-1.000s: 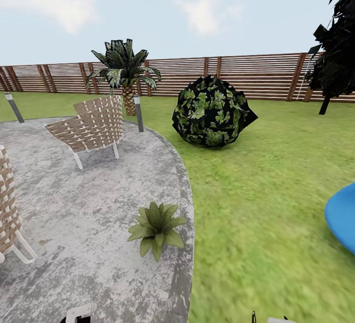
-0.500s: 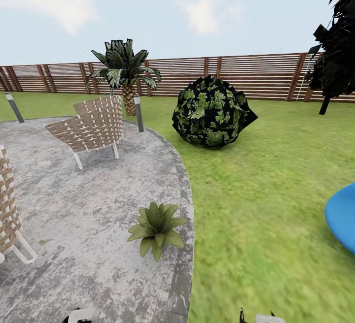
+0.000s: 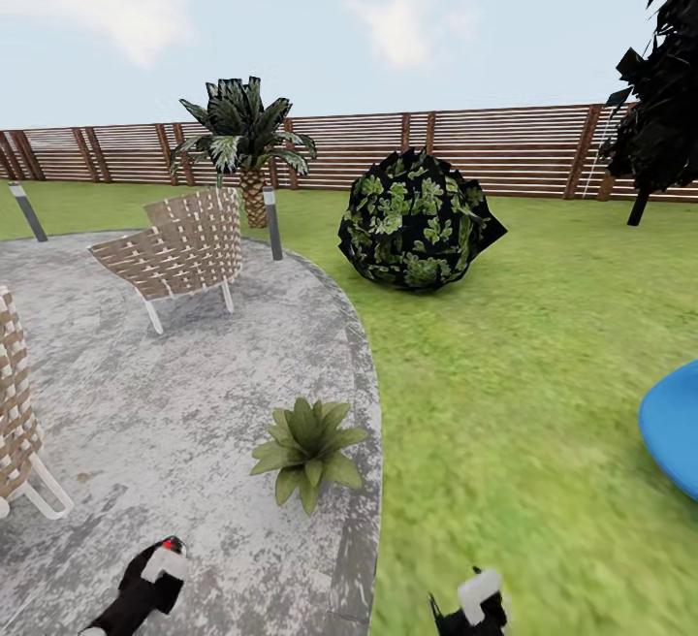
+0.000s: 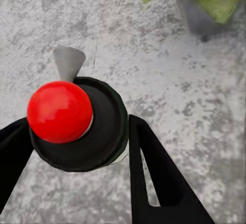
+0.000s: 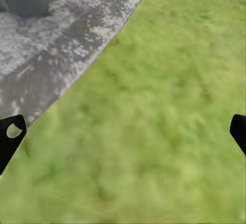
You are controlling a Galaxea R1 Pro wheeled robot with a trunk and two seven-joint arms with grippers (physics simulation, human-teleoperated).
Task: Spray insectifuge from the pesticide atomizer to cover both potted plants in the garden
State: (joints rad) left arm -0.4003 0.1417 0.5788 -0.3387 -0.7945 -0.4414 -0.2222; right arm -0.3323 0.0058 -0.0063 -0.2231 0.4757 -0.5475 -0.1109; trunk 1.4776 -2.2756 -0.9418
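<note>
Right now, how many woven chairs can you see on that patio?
2. One woven chair stands at the patio's far side near the palm; another is cut off at the head view's left edge. More may be hidden.

Quick count: two woven brown chairs [image 3: 179, 248] [image 3: 17, 413], one low green leafy potted plant [image 3: 308, 447], one scaly-trunked palm [image 3: 244, 142], one round dark bush [image 3: 417, 219], two grey post lights [image 3: 272, 222] [image 3: 27, 210].

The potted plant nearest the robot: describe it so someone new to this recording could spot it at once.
Start from the round grey patio left of the lawn. Near its right-hand rim, in front of the robot, sits the potted plant, a low rosette of broad pointed green leaves. It is far lower than the woven chair, the palm and the round dark bush behind it.
</note>
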